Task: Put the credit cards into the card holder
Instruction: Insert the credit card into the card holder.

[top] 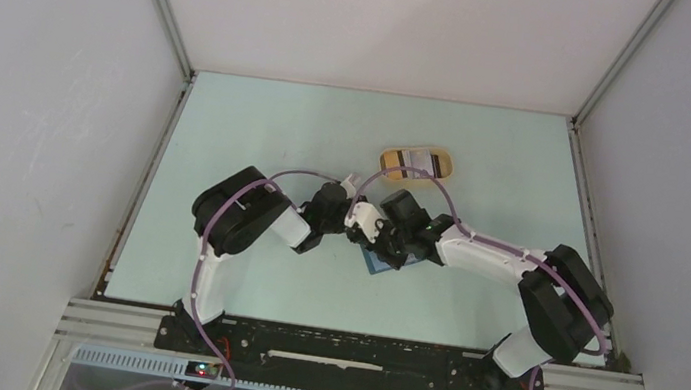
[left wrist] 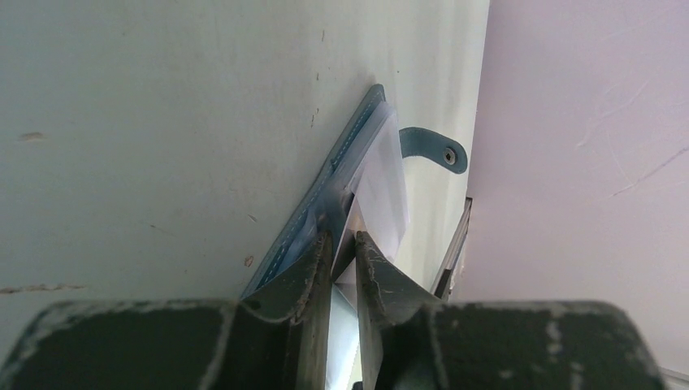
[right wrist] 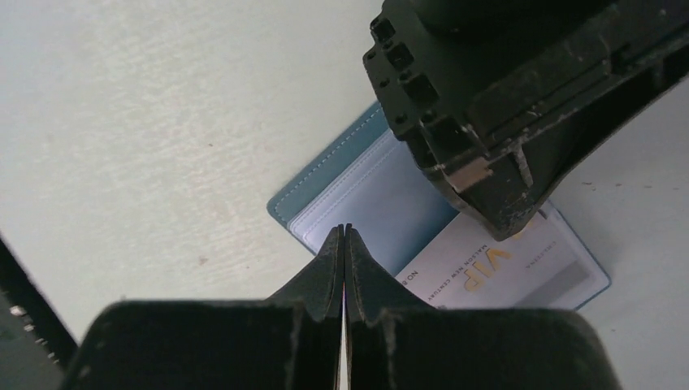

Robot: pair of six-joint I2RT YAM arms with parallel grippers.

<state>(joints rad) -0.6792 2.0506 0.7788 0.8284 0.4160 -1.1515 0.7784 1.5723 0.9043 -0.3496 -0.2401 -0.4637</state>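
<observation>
1. Card holder [right wrist: 370,191] lies open on the table [top: 257,143], light-blue inside facing up. It sits near the table's centre, under the two wrists where they meet.
2. L gripper [left wrist: 341,237]: jaws almost closed, only a thin gap between them. They are opening around a whitish credit card [left wrist: 386,187].
3. In L wrist view the card's far end sits between the holder's layers. Can't tell how deep it goes.
4. Snap tab [left wrist: 435,149] sticks out from the holder's far edge and curls up, unfastened.
5. In R wrist view the same card shows gold "VIP" lettering. It lies across one half of the holder, inside its outline, with the L gripper's dark finger coming down on it.
6. R gripper [right wrist: 343,229]: jaws pressed together, no gap visible. The tips touch the holder's light-blue lining near its edge, on the half beside the card. Can't tell if they're pinching a layer or just pressing down.
7. Tan tray [top: 384,160] sits further back on the table, apart from the holder. There are more cards [top: 417,160] in it, light and dark faces side by side.
</observation>
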